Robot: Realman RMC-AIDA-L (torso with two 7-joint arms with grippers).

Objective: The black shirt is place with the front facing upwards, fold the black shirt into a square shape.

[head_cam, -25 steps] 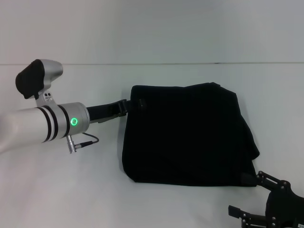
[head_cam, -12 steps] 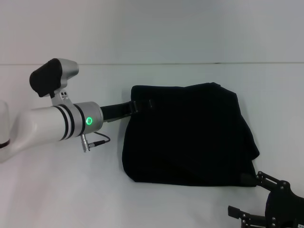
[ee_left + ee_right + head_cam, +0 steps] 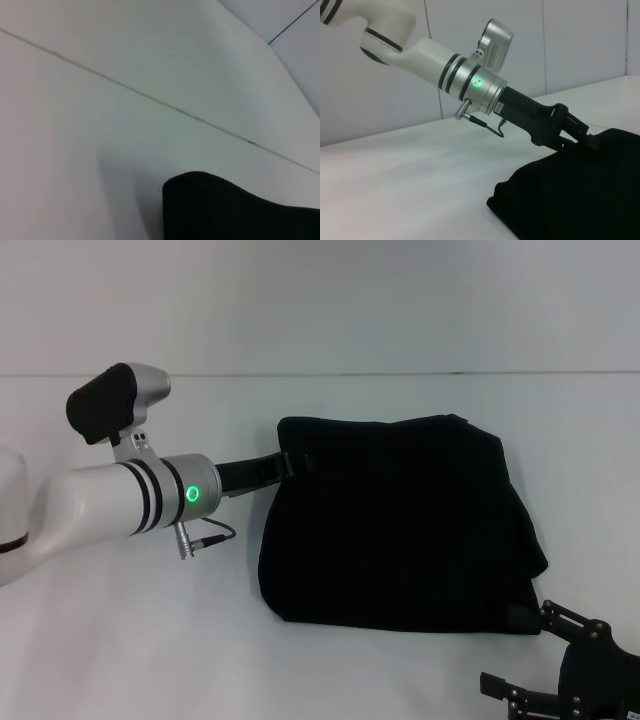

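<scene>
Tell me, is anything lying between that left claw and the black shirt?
Nothing visible. The left gripper is already at the far left corner of the folded black shirt, against the cloth. Around it there is only bare white table. The right gripper waits near the shirt's near right corner.

White worktop (image 3: 330,670) fills the whole head view, matte and evenly lit. A seam in it runs as a thin straight line across the upper third. Behind it the worktop goes on. In the right wrist view the wall shows vertical panel seams (image 3: 543,45).
</scene>
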